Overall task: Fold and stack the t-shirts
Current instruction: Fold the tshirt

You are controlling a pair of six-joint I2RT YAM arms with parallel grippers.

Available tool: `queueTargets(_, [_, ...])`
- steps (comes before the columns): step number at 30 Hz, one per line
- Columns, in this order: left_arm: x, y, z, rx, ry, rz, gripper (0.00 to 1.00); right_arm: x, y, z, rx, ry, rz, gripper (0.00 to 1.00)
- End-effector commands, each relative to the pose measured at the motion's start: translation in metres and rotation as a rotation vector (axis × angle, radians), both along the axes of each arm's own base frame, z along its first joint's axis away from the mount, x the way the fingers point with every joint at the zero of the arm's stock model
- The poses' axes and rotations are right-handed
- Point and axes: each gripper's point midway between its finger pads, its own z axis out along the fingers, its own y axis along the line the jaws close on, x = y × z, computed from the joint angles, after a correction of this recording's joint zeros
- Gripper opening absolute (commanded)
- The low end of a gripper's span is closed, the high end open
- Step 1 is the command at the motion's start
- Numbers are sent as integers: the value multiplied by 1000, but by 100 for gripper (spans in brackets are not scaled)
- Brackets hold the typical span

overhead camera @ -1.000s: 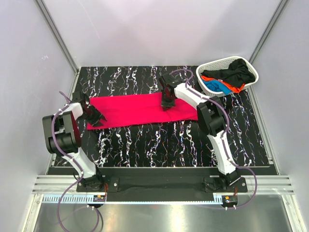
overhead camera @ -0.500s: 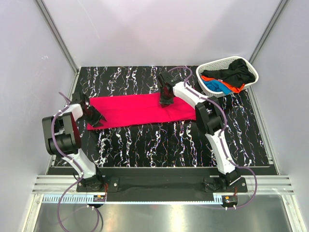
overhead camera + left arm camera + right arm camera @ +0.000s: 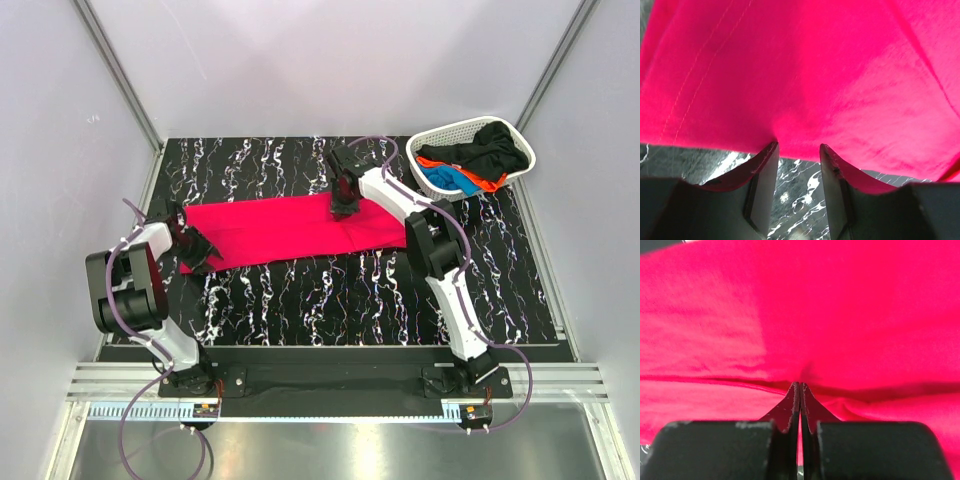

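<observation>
The pinkish-red t-shirt point(image 3: 290, 228) lies flat between both pincers. The right pincer point(image 3: 800, 385) is squeezed tight on a fold of it. The left pincer point(image 3: 799, 147) is half open, its tips at the shirt's edge. Only the view from above shows the white basket point(image 3: 447, 128), beyond the right pincer.

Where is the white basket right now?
In the top view the white basket sits at the far right corner of the table, just right of the red t-shirt, with more t-shirts piled inside.

No text, label, brand, number or sign can be read on anything in these views.
</observation>
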Motion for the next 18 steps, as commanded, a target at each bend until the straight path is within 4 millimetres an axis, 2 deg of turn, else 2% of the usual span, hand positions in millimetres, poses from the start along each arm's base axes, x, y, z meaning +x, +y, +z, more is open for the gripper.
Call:
queueTargets(1, [-2,-9,13,-21,-32,-8,44,-5,-6,47,31,-49,2,2])
queueTargets(8, [4,-10,20,-13,-53,-11,42,-31,-18,30,6,20,-9,2])
queueTargets(11, [4,-9,17,-12,-41,-9,42,-32,-20,31,4,5,-2,1])
queueTargets(14, [4,-10,15,-15,-34,-8,42,-23,-20,37,-1,-33,13,1])
queueTargets(18, [3,-9,14,-11,-33,-8,42,-25,-20,37,-2,-29,3,0])
